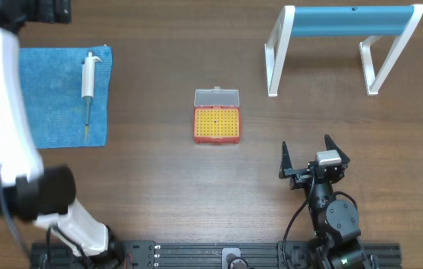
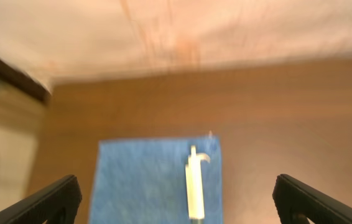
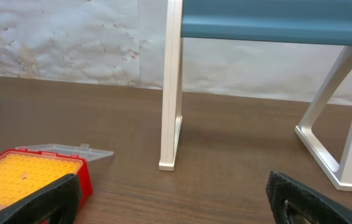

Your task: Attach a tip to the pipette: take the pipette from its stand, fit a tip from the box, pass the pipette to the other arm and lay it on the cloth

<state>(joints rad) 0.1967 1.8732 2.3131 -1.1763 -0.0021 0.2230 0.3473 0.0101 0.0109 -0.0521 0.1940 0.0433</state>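
The white pipette with a thin yellow tip (image 1: 88, 82) lies flat on the blue cloth (image 1: 47, 104) near the far left corner of the brown wooden worktop (image 1: 159, 194), its tip towards the arms' edge. In the blurred left wrist view its lower end is cut off. Over the cloth, the left gripper (image 2: 176, 183) has its 2 fingers spread wide with nothing between them. The red tip box with a yellow rack (image 1: 217, 125) sits mid-worktop, its clear lid folded back; its contents are too small to make out. The white stand with a blue bar (image 1: 346, 21) is near the far right corner. The right gripper (image 1: 306, 142) is towards the near edge, also wide apart and empty.
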